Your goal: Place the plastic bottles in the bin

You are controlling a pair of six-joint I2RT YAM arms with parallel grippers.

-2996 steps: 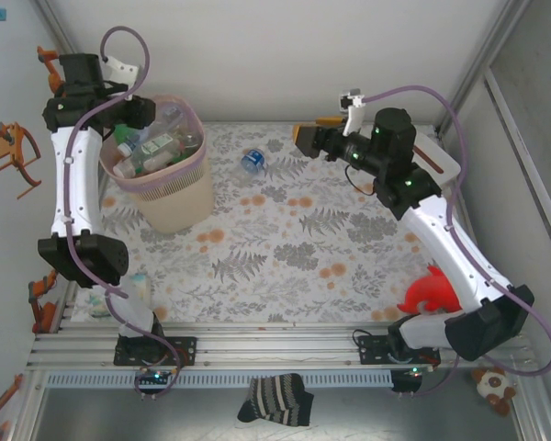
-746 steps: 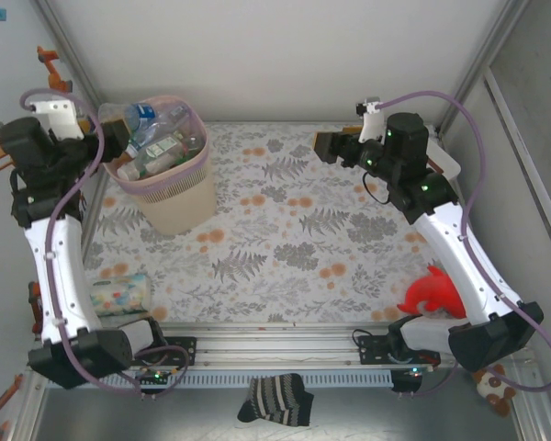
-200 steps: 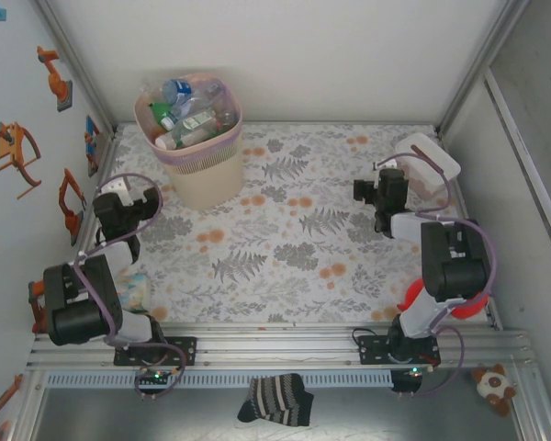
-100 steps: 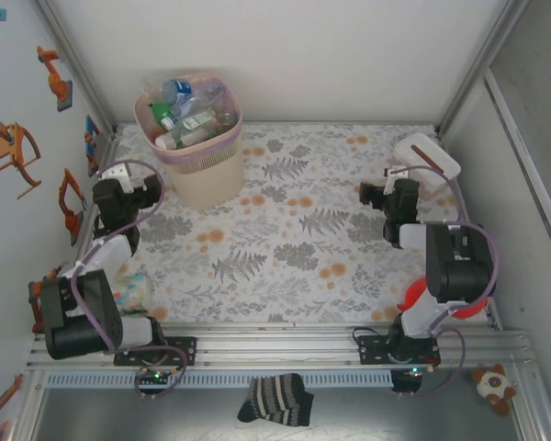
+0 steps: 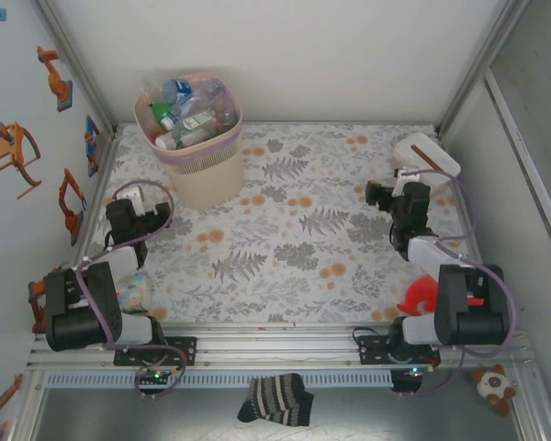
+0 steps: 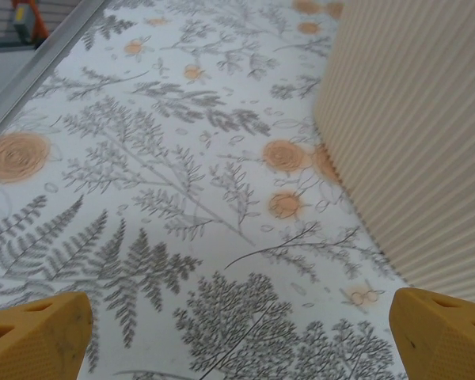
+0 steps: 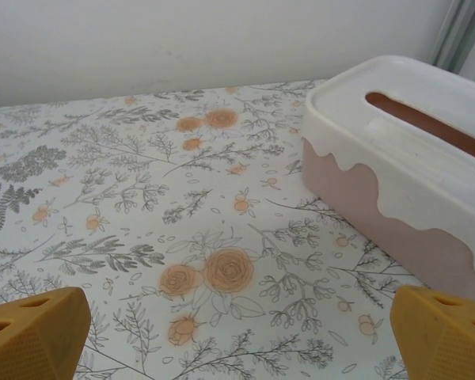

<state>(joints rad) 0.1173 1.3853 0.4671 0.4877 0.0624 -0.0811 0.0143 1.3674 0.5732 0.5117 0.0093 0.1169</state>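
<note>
Left hand (image 6: pixel 237 348): fingers spread wide, nothing between them, low over the worktop (image 5: pixel 294 239), just beside the bin's ribbed wall.
Right hand (image 7: pixel 237 336): equally wide and empty, facing the white slotted box (image 7: pixel 396 150).
Changed: seconds ago both arms reached high. Now you have them folded low toward their bases.
Loose bottle: the blue-capped one that lay on the worktop earlier is gone.
Plastic bottles (image 5: pixel 188 115): heaped in the bin (image 5: pixel 202 179) at back left, up to the rim.
Meaning: sorting looks finished — you appear to be parking.
Hard to make out: a pale patterned object (image 5: pixel 133 292) by the left base, half covered — bottle or not, I cannot tell.
</note>
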